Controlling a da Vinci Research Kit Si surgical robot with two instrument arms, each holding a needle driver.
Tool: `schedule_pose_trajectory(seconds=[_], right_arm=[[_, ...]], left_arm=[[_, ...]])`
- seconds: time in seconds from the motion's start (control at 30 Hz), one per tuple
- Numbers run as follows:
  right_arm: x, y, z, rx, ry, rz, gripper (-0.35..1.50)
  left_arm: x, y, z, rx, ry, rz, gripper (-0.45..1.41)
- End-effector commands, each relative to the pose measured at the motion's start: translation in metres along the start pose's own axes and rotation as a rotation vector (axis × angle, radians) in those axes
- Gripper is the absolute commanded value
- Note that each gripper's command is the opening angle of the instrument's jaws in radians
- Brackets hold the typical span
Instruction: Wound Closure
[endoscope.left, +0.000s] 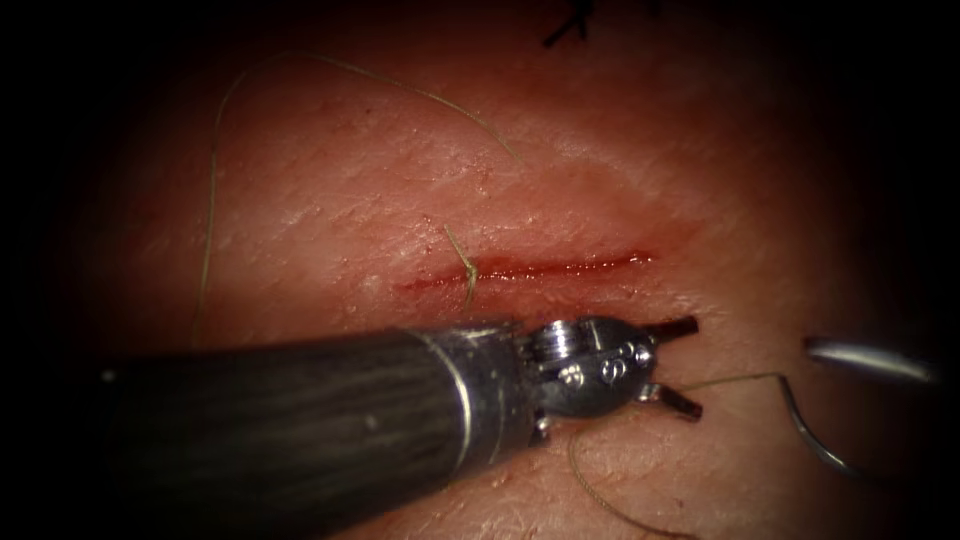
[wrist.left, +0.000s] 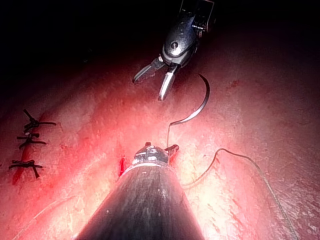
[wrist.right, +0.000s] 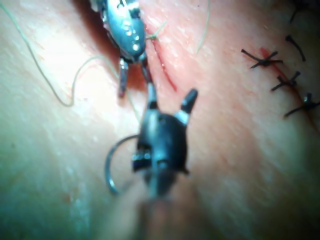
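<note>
L tool lies just below the cut, jaws spread, holding nothing. R tool sits off to the right, jaws apart too, also empty. Needle lies loose on the tissue right of the L tool, prob. not in the flesh, though its far end is dim. Thread trails from it and runs off below the cut. Best grab: mid-curve, squarely, w/o snagging thread.

The left arm's shaft runs in low from the left, its gripper with both jaws spread wide and nothing between them. The right gripper hangs apart from it, jaws likewise parted and, as far as I can tell, empty.
</note>
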Motion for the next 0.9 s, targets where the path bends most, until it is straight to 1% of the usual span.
schedule_pose_trajectory(seconds=[0.03, 0.13, 0.17, 0.2, 0.23, 0.27, 0.3, 0.43, 0.53, 0.57, 0.63, 0.7, 0.87, 0.9], right_arm=[[-0.0002, -0.0005, 0.0012, 0.005, 0.002, 0.001, 1.13], [-0.0001, -0.0007, 0.0014, 0.008, -0.001, 0.000, 1.13], [-0.0001, -0.0009, 0.0016, 0.008, 0.000, 0.000, 1.13], [0.0000, -0.0010, 0.0016, 0.010, 0.002, 0.000, 1.13], [0.0000, -0.0010, 0.0017, 0.010, 0.001, 0.006, 1.13], [0.0000, -0.0010, 0.0017, 0.010, 0.001, 0.006, 1.13], [0.0000, -0.0010, 0.0017, 0.010, 0.001, 0.006, 1.11], [0.0000, -0.0010, 0.0016, 0.011, 0.002, 0.006, 1.11], [0.0000, -0.0009, 0.0015, 0.012, 0.001, 0.007, 1.11], [0.0000, -0.0009, 0.0015, 0.012, 0.001, 0.013, 1.11], [0.0001, -0.0009, 0.0015, 0.011, 0.001, 0.013, 1.11], [0.0001, -0.0009, 0.0015, 0.011, 0.000, 0.013, 1.11], [0.0002, -0.0010, 0.0016, 0.012, -0.002, 0.013, 1.11], [0.0002, -0.0011, 0.0017, 0.011, -0.003, 0.013, 1.11]], left_arm=[[-0.0002, -0.0001, 0.0009, -0.003, -0.003, -0.001, 0.59], [-0.0006, 0.0000, 0.0012, -0.014, -0.013, -0.013, 0.49], [-0.0009, 0.0001, 0.0012, -0.021, -0.023, -0.014, 0.34], [-0.0010, 0.0001, 0.0012, -0.023, -0.029, -0.018, 0.26], [-0.0012, 0.0002, 0.0013, -0.034, -0.042, -0.019, -0.16], [-0.0013, 0.0003, 0.0013, -0.043, -0.052, -0.016, -0.45], [-0.0016, 0.0004, 0.0011, -0.058, -0.073, -0.007, -0.45], [-0.0021, 0.0005, -0.0004, -0.084, -0.084, 0.003, -0.45], [-0.0025, 0.0004, -0.0025, -0.067, -0.090, -0.001, -0.45], [-0.0030, 0.0004, -0.0044, -0.057, -0.094, 0.003, -0.45], [-0.0035, 0.0005, -0.0062, -0.044, -0.099, 0.008, -0.45], [-0.0047, 0.0010, -0.0104, -0.019, -0.109, 0.014, -0.45], [-0.0058, 0.0016, -0.0148, 0.005, -0.120, 0.017, -0.45], [-0.0062, 0.0014, -0.0166, 0.018, -0.130, 0.023, -0.45]])
